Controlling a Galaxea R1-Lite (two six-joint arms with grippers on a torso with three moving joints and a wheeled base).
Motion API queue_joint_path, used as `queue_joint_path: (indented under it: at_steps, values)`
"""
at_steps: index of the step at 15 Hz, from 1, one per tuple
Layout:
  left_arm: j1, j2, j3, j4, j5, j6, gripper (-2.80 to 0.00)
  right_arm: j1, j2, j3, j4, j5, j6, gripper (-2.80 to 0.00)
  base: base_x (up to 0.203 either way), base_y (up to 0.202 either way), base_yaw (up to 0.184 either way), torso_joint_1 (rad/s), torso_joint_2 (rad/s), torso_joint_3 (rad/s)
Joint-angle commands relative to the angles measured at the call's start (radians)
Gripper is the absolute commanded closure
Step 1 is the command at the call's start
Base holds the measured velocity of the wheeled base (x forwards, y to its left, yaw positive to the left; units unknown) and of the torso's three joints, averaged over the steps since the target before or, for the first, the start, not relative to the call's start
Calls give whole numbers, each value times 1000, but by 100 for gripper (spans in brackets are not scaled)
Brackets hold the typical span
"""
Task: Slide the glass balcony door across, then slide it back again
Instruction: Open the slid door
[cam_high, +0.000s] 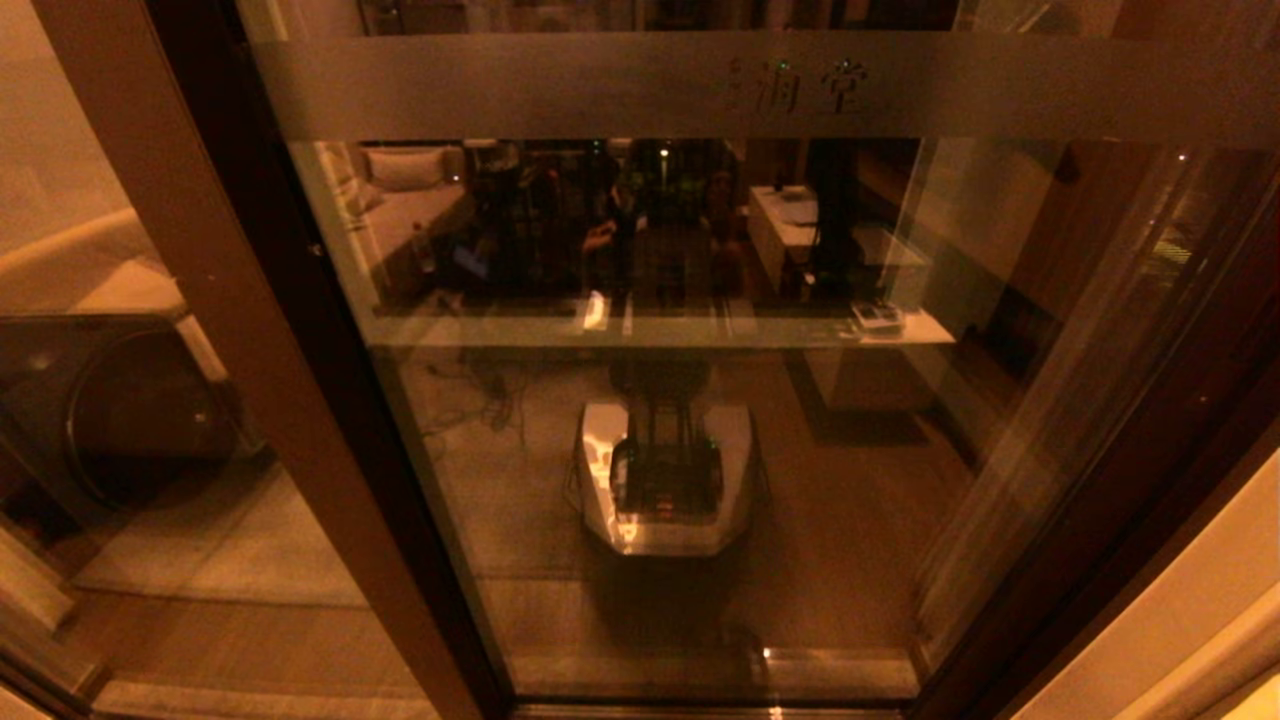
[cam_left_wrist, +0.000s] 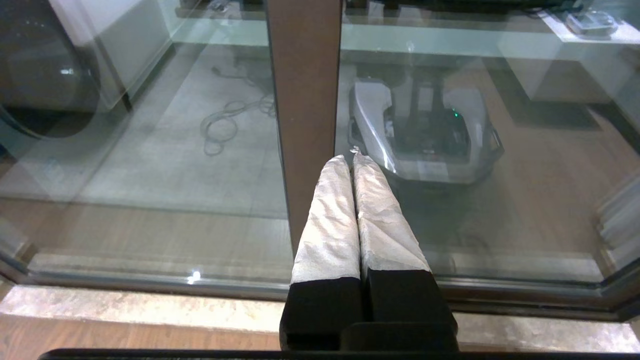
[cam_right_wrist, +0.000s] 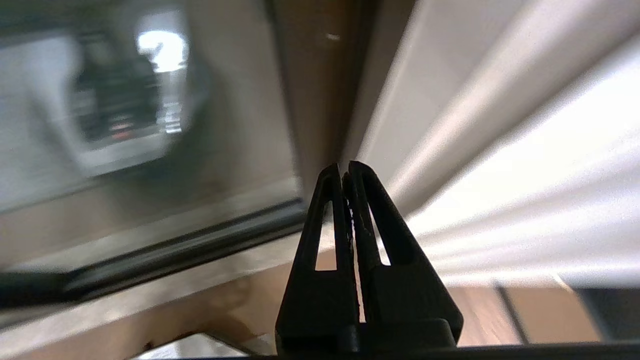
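Note:
The glass balcony door (cam_high: 850, 450) fills the head view, with its frosted band and two etched characters (cam_high: 800, 86) across the top and a dark brown frame. Neither gripper shows in the head view. In the left wrist view my left gripper (cam_left_wrist: 351, 157) is shut and empty. Its white-wrapped fingertips (cam_left_wrist: 337, 167) sit at the right edge of the brown vertical door stile (cam_left_wrist: 305, 100), close to the glass (cam_left_wrist: 525, 200). In the right wrist view my right gripper (cam_right_wrist: 345, 167) is shut and empty, pointing at a brown frame edge (cam_right_wrist: 320, 100) beside a pale wall.
A dark appliance with a round front (cam_high: 120, 400) stands behind the left pane. The glass reflects my own base (cam_high: 665, 480). A stone sill and floor track (cam_left_wrist: 150, 305) run along the door's foot. A pale wall or curtain (cam_right_wrist: 500, 150) lies to the right.

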Motion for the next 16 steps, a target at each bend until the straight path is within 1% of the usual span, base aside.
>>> queue_joint_path:
  at_steps: [1,2,4,6,8,10,12,15,16]
  values:
    - [0,0,0,-1,1,0,0,-74,95,2,-6,159,-31,0,0,0,0,0,0,0]
    - [0,0,0,-1,1,0,0,-81,115,1,-8,198,-38,0,0,0,0,0,0,0]
    - [0,0,0,1,1,0,0,-81,144,10,-10,224,-62,0,0,0,0,0,0,0]
    - [0,0,0,1,1,0,0,-80,180,9,-12,224,-93,0,0,0,0,0,0,0]
    - [0,0,0,0,1,0,0,-74,226,4,-66,219,-92,0,0,0,0,0,0,0]
    - [0,0,1,0,0,0,0,-32,258,4,-127,194,-67,0,0,0,0,0,0,0]
    - [0,0,0,-1,1,0,0,33,263,10,-181,151,-45,0,0,0,0,0,0,0]
    - [0,0,0,1,0,0,0,108,289,15,-232,97,-18,0,0,0,0,0,0,0]
    - [0,0,0,1,1,0,0,130,302,11,-268,64,-16,0,0,0,0,0,0,0]
